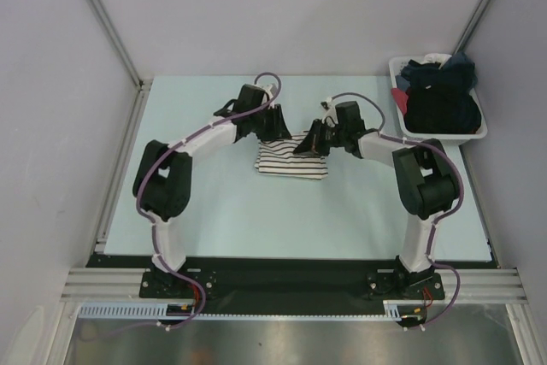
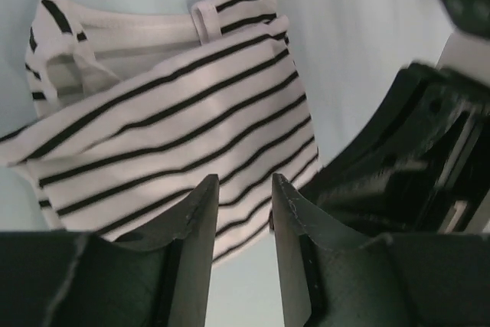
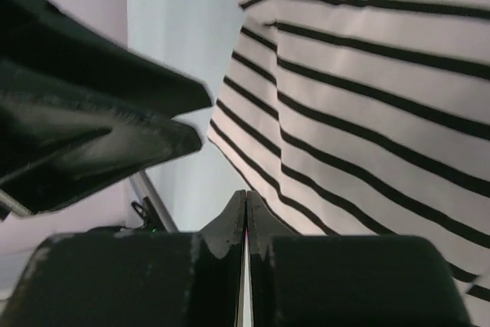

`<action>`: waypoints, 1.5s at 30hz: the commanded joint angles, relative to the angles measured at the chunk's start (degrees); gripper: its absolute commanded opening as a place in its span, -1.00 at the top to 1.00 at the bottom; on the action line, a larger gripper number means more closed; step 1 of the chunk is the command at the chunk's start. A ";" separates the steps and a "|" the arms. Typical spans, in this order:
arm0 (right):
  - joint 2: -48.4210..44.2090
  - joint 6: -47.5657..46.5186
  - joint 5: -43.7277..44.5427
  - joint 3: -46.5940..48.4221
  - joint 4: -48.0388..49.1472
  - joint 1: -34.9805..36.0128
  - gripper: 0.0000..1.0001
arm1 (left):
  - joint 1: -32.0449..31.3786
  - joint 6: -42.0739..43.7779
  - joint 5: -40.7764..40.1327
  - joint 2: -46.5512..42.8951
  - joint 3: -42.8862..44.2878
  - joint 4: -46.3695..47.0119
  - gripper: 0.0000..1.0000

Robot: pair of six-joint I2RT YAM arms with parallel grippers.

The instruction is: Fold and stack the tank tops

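My left pincer (image 2: 245, 183) hangs slightly open and empty. My right pincer (image 3: 246, 195) is closed on nothing. Both hover above the folded striped tank top (image 1: 286, 164), mid-frame on the counter (image 1: 256, 220).

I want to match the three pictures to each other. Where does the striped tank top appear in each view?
Top external: the striped tank top lies at the middle of the table.
Left wrist: it fills the upper left and centre.
Right wrist: it fills the right half.
Shared landmark: the pale blue table under it, seen in all three.
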 commanded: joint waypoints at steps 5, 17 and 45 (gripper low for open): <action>8.29 8.81 -8.66 -7.26 16.73 0.45 1.00 | 4.04 -1.46 4.87 14.84 11.30 0.47 0.36; 4.62 4.25 -5.85 -6.58 7.96 -0.17 0.89 | 5.98 1.17 1.46 12.59 14.48 -3.75 0.19; 26.22 20.15 -10.69 21.81 15.70 4.92 0.99 | 2.72 -9.81 17.97 -7.13 -27.88 35.44 0.49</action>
